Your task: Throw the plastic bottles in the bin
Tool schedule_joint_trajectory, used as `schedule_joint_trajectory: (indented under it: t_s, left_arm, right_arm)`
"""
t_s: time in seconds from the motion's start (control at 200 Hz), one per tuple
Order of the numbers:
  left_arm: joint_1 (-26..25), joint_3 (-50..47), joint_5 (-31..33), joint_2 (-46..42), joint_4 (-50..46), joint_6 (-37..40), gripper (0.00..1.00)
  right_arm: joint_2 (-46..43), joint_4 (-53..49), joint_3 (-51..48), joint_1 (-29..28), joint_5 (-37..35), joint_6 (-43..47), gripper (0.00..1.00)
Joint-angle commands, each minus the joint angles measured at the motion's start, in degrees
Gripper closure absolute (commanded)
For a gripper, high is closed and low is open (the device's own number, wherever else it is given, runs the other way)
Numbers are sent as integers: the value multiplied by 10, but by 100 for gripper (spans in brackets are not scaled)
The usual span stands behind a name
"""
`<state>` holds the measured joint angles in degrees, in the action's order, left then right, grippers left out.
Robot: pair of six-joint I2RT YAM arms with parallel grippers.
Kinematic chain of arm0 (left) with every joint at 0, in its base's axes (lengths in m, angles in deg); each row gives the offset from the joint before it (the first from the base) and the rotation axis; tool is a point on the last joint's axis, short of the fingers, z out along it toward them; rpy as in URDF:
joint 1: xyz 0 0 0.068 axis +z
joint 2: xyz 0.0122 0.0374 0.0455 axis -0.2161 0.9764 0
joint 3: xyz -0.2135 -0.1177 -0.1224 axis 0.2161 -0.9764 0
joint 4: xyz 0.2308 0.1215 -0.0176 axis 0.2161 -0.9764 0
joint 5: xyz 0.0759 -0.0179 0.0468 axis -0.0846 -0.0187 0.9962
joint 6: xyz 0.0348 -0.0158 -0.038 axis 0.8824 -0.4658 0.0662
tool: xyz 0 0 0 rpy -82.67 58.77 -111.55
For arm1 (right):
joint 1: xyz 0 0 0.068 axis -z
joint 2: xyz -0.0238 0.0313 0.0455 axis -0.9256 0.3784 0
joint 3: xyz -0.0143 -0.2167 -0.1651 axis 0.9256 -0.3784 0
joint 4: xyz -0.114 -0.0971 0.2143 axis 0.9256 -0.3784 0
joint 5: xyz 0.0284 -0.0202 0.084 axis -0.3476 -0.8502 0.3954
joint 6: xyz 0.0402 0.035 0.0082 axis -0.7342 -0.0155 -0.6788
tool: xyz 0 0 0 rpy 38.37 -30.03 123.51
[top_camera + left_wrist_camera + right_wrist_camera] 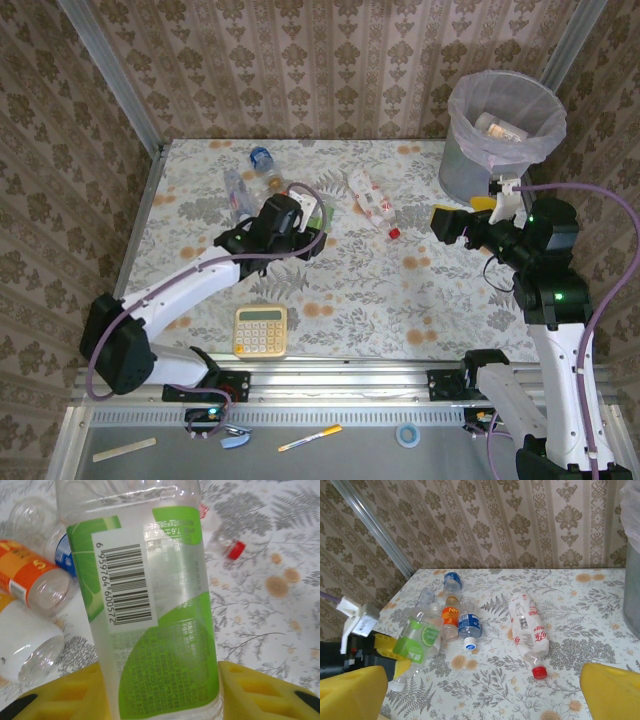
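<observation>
My left gripper [292, 226] [162, 692] is shut on a clear plastic bottle with a green label [160, 630] [417, 642], its yellow fingers [260, 690] pressed against both sides. Beside it lie an orange-labelled bottle [450, 617] [30, 572] and a blue-labelled bottle [469, 625]. A red-capped bottle [372, 200] [527, 627] lies mid-table, and a blue bottle [262, 158] sits farther back. The grey bin [470, 170] with its pinkish liner stands at the far right, a bottle [500, 128] inside. My right gripper [450, 222] [482, 700] hangs open in front of the bin, holding nothing.
A yellow calculator [260, 332] lies near the table's front edge. Patterned walls close in the table at the back and both sides. A pen [312, 438] and a tape roll [407, 434] rest on the ledge in front of the arm bases.
</observation>
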<state>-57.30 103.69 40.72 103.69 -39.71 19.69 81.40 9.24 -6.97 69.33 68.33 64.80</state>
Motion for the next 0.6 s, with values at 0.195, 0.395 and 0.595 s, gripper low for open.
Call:
schedule_joint_trajectory:
  t_s: [0.195,0.395,0.595]
  left_arm:
    - [-56,-15,-17,-50,99,80,58]
    - [-87,-12,-19,-54,128,108,58]
    - [-109,5,-31,-38,141,118,58]
  right_arm:
    - [-5,10,-7,-3,21,-23,0]
    - [0,10,-8,-4,31,-39,0]
    - [15,31,-16,-4,62,-73,0]
